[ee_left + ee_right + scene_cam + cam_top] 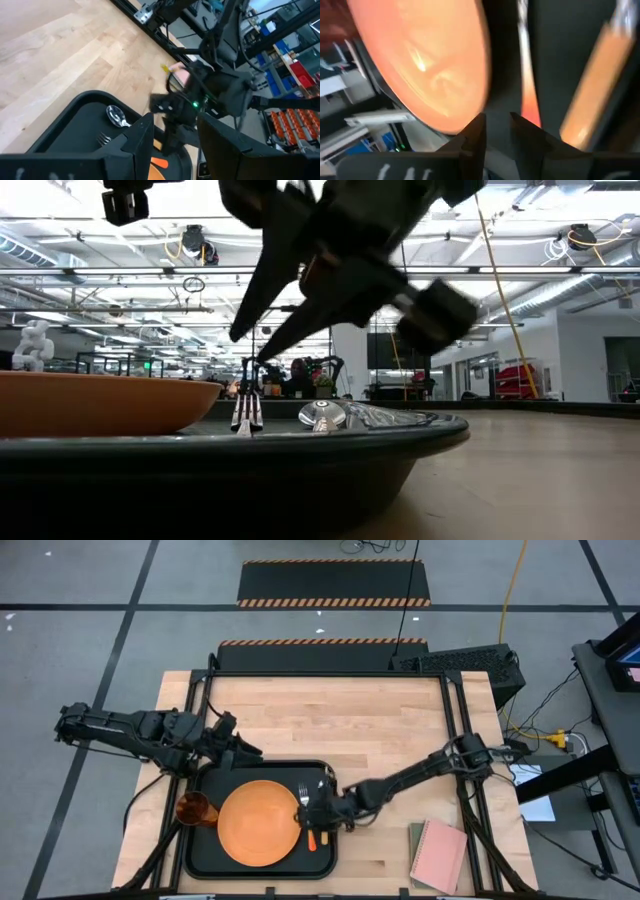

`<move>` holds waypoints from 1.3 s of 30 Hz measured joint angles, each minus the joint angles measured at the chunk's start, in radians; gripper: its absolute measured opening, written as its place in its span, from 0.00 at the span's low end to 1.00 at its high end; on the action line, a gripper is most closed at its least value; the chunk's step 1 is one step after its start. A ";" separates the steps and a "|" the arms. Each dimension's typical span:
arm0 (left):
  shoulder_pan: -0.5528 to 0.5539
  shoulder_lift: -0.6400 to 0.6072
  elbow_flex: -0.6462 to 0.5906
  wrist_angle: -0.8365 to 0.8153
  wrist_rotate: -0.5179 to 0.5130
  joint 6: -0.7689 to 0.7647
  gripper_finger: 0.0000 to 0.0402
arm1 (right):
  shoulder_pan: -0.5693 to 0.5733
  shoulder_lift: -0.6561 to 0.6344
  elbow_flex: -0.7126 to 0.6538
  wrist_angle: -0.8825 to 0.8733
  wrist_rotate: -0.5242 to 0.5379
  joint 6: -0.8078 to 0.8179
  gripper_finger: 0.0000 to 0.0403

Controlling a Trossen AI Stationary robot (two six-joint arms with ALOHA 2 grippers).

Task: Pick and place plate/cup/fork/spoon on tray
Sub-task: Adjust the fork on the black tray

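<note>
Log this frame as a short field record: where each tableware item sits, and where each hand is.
tray: black, at the table's near edge
plate: on the tray
cup: on the tray, left of the plate
fork: on the tray, right of the plate
spoon: on the tray, beside the fork
right hand: low over the fork's handle, nothing lifted
left hand: above the tray's far edge, empty

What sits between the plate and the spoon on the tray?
The fork lies between the plate and the spoon on the tray; the low view shows tines beside the spoon bowl.
</note>
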 joint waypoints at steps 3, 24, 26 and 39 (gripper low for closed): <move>0.000 0.000 0.000 0.000 0.003 0.000 0.38 | -0.057 -0.008 0.002 -0.014 -0.004 -0.047 0.17; 0.025 0.000 0.000 0.002 -0.007 -0.009 0.38 | -0.277 0.021 0.002 -0.019 -0.111 -0.339 0.17; 0.036 0.000 0.000 0.003 -0.007 -0.008 0.38 | -0.280 0.035 0.002 0.010 -0.129 -0.341 0.17; 0.085 0.000 0.000 0.009 -0.009 0.003 0.38 | -0.268 0.084 0.001 0.066 -0.124 -0.382 0.17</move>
